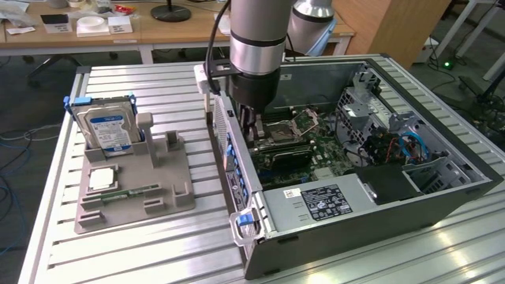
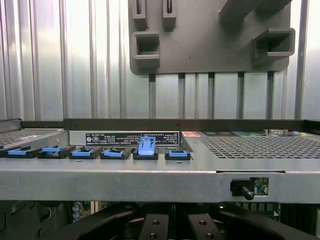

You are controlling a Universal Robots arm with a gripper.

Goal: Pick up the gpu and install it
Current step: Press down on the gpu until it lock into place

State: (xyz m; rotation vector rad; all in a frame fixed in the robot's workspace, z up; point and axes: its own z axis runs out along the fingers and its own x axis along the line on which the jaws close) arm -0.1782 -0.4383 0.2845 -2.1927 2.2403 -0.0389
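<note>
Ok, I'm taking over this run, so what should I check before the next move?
1. Gripper down inside the case, over the motherboard: ok.
2. Gripper shut: ok.
3. GPU out of the holder and low over the motherboard, beside the gripper: ok.
4. GPU gripped: no; seated in its slot: cannot tell.
5. One blue latch on the case's rear edge raised, the others flat: ok.
6. Hard drive upright in the holder, away from the arm: ok.
</note>
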